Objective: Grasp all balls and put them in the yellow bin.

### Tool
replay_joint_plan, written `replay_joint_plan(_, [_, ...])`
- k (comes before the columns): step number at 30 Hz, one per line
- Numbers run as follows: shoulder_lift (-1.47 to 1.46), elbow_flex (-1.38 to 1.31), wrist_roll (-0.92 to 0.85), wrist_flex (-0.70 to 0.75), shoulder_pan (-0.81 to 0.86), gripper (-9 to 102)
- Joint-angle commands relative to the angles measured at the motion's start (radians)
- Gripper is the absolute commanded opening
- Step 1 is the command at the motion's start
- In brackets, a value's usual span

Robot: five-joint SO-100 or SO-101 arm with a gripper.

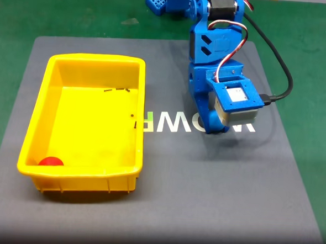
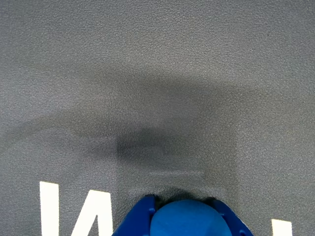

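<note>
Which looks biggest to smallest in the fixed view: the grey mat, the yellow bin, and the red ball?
1. Grey mat, largest.
2. Yellow bin, covering much of the mat's left side.
3. Red ball, far the smallest, sitting in the bin's near left corner.

From the fixed view we look steeply down on the grey mat (image 1: 164, 199), facing the arm; our wrist view hovers close over that mat (image 2: 157, 73), sharing its white lettering (image 1: 168, 123).

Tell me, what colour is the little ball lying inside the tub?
Red, seen best in the fixed view, in a corner of the yellow bin.
</note>
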Motion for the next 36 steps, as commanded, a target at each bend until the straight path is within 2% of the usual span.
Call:
replay_joint_plan(1, [0.026,-0.049,0.011,0.005,-0.003,0])
replay_joint_plan(11, [0.1,-0.067,0.008,-0.002,0.003,0])
replay_joint_plan(22, [0.322,-0.132,-0.008,0.012,0.049,0])
replay_joint_plan(28, [0.411,-0.132,-0.023,0.044,0.13,0])
replay_joint_plan(36, [0.469,-0.132,-0.074,0.074,0.322,0])
